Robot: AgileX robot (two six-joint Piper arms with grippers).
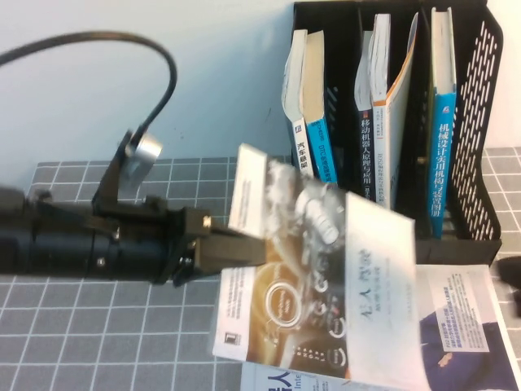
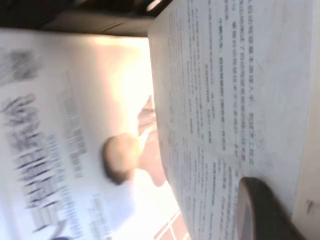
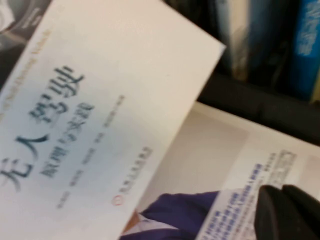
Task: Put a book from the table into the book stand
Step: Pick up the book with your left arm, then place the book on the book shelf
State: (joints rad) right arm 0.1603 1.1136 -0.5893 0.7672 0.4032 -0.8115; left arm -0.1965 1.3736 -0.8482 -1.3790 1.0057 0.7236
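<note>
The book (image 1: 326, 285), white-covered with a dark grey-and-gold picture, hangs tilted above the table (image 1: 98, 326), in front of the black book stand (image 1: 480, 122). My left gripper (image 1: 254, 246) is shut on its left edge. In the left wrist view one dark finger (image 2: 260, 210) presses on a printed white face of the book (image 2: 225, 90). My right gripper (image 3: 287, 210) has its fingers together and empty. It hovers over the lying book at the table's right edge (image 1: 513, 277). The held book's title shows in the right wrist view (image 3: 100, 100).
A white book showing a man in a blue suit (image 1: 464, 326) lies flat under the held book, also in the wrist views (image 2: 120, 155) (image 3: 225, 165). Several books stand in the stand's slots (image 1: 383, 106).
</note>
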